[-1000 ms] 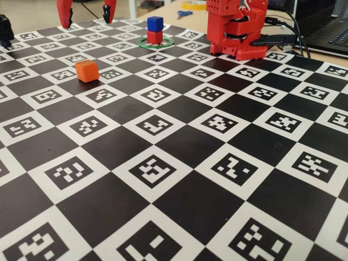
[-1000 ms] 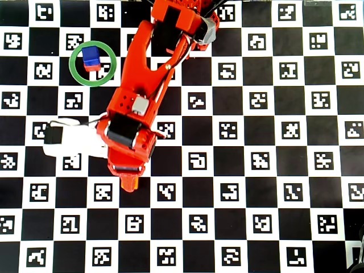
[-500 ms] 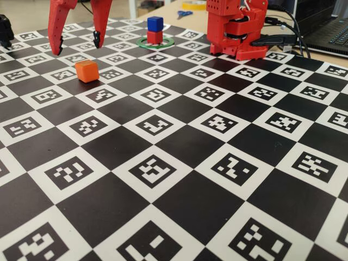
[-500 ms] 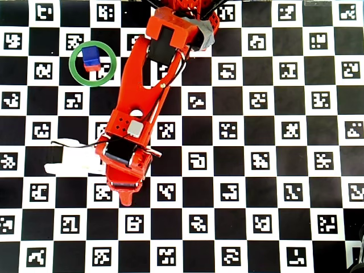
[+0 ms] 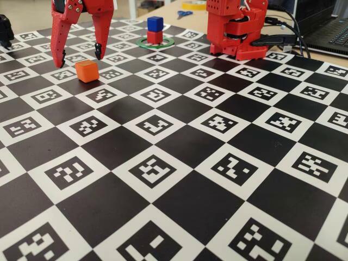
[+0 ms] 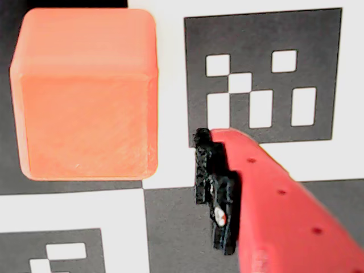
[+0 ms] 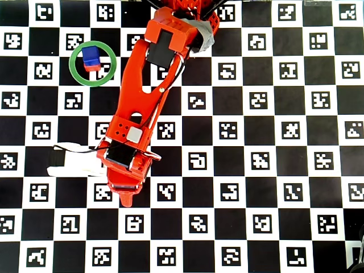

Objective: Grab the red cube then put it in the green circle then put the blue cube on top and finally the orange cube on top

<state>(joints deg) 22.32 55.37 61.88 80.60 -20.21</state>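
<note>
Change: since the earlier frames the gripper (image 5: 80,55) is being lowered, its fingertips now being seen close to the board and straddling the space just behind the orange cube (image 5: 86,70) in the fixed view.
Jaws: being held wide apart, with nothing gripped between them.
Orange cube: being shown resting on the checkered board (image 5: 217,179), untouched; in the wrist view the orange cube (image 6: 84,94) is lying just left of one red finger (image 6: 273,199), a narrow gap being kept between them.
Stack: the blue cube (image 5: 155,24) is being carried on top of the red cube (image 5: 155,37), both inside the green circle (image 5: 166,43).
Overhead view: the orange cube is being hidden under the arm (image 7: 145,102); the green circle (image 7: 77,73) is being seen at upper left.
</note>
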